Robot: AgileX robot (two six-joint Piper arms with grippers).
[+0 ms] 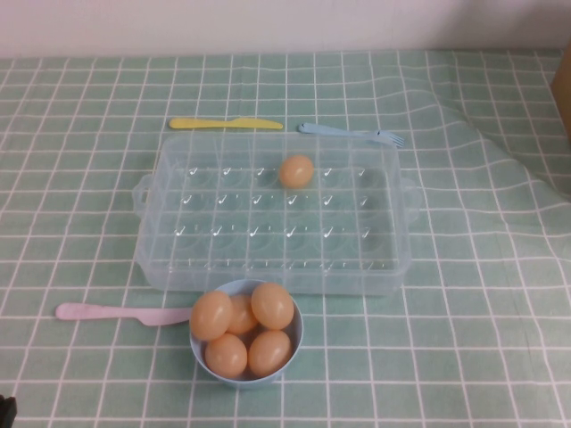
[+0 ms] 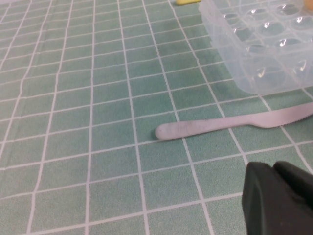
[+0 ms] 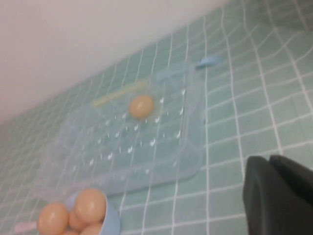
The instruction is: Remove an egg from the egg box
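The lone orange-tan egg [image 1: 296, 170] sat in the clear plastic egg box [image 1: 178, 267]; both end effectors, left [image 2: 279, 200] parked and right [image 3: 279, 196] moving, whose grip state I cannot tell, needed a gentle, centred top-down grasp.

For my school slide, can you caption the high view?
One egg left in the egg box, five in the blue bowl.

- My left wrist view shows the green checked tablecloth [image 2: 98, 122] across most of the picture.
- The egg box [image 2: 259, 44] sits at 1 o'clock; I see bare round cells and the edge of an egg.
- A pale pink knife [image 2: 230, 125] lies at 3 o'clock, just beside the box's near wall.
- A yellow utensil tip [image 2: 187, 2] shows at 12 o'clock.
- The left gripper [image 2: 279, 200] appears at 5 o'clock, above the cloth.
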